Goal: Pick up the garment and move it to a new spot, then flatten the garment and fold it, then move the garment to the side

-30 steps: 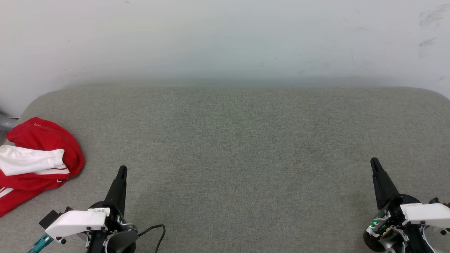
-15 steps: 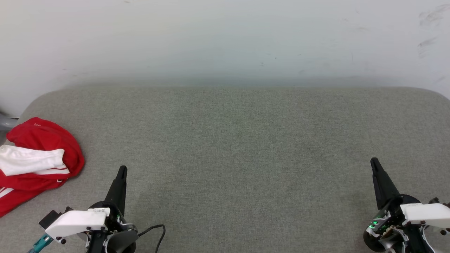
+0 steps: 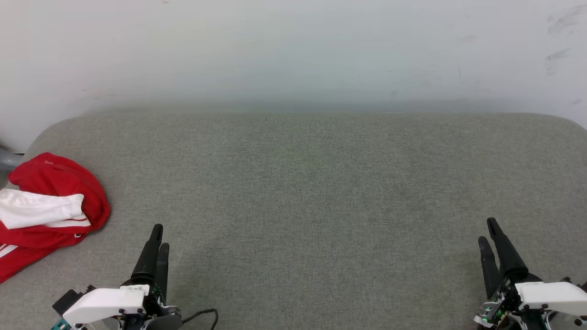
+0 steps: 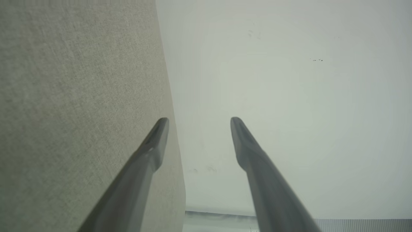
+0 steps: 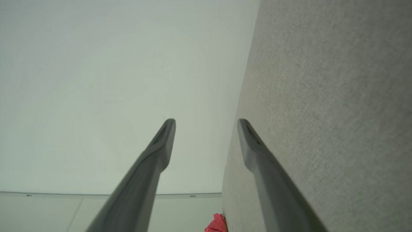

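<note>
on the grey pad [image 3: 312,183]: both grippers are sitting at the near edge, fingers pointing toward the white wall [image 3: 293,50].
left gripper [image 3: 160,237]: fingers are standing apart; pad and wall are showing through the gap.
right gripper [image 3: 486,230]: fingers are standing apart likewise; wall and pad are showing between them.
garment [image 3: 50,206]: is lying crumpled on the pad, out to the left of the left fingers and slightly beyond their tips, not touching them; well apart from the right fingers.
garment surface: red cloth is bunching, a white sleeve is lying across it.
</note>
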You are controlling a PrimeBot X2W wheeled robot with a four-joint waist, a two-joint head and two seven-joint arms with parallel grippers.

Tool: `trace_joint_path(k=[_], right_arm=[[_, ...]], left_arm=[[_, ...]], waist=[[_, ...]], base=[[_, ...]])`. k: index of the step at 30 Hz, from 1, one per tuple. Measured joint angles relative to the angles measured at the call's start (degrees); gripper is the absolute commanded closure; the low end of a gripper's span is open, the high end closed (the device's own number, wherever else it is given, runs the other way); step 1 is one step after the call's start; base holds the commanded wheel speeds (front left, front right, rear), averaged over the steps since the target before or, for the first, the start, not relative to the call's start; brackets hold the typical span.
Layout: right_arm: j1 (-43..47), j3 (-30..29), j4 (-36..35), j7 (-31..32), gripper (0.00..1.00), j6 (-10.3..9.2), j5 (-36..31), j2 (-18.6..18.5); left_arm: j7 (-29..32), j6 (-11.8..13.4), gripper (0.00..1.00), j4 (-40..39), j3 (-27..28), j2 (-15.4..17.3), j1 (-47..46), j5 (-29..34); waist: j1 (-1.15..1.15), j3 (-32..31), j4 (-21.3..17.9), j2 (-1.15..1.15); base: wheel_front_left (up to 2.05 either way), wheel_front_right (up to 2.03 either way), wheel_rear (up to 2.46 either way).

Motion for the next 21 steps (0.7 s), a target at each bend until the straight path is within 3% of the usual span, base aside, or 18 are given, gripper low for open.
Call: trace_joint_path(k=[8, 21], right_arm=[[0.0, -0.2, -2.2, -2.1, 0.00, 0.00, -7.8, 0.0], [0.1, 0.4, -7.6, -5.2, 0.00, 0.01, -26.1, 0.0]], left_arm=[[-2.1, 0.9, 0.00, -2.0, 0.8, 0.0, 0.0, 8.5], [-5.2, 5.2, 0.00, -6.9, -1.3, 0.0, 0.0, 25.7]], waist=[[0.00, 0.1, 0.0, 0.00], [0.00, 0.3, 0.1, 0.00]], base=[[0.00, 0.00, 0.00], [0.00, 0.00, 0.00]])
